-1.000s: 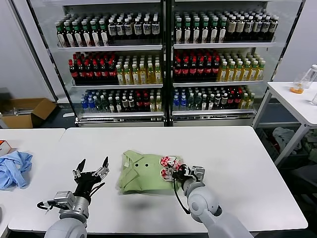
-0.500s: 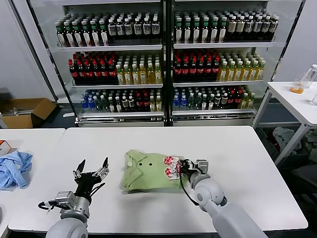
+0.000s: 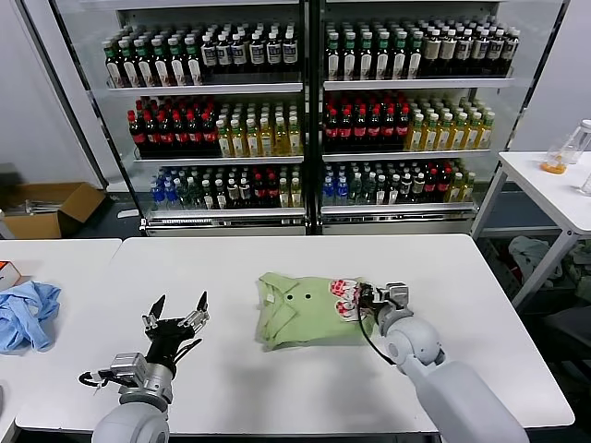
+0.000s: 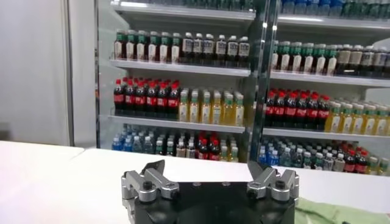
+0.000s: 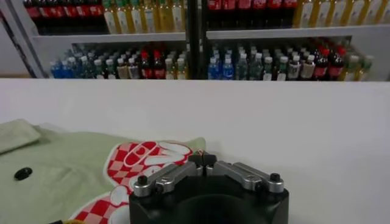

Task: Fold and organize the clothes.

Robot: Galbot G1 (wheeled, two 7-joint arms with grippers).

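The light green shirt (image 3: 305,312) lies folded on the white table (image 3: 277,388), a little right of the middle, with its red-and-white print (image 3: 344,297) at its right end. My right gripper (image 3: 367,298) is shut on the shirt's right edge beside the print. In the right wrist view the fingertips (image 5: 202,159) meet at the edge of the shirt (image 5: 73,176). My left gripper (image 3: 175,310) is open and empty, held above the table to the left of the shirt; it shows open in the left wrist view (image 4: 210,173).
A light blue cloth (image 3: 26,314) lies on the neighbouring table at the far left. Drink coolers full of bottles (image 3: 305,111) stand behind the table. A cardboard box (image 3: 51,208) sits on the floor at the left, and a white side table (image 3: 554,185) stands at the right.
My right gripper has moved right and away from me, dragging the shirt with it across the table. The left gripper has shifted slightly right.
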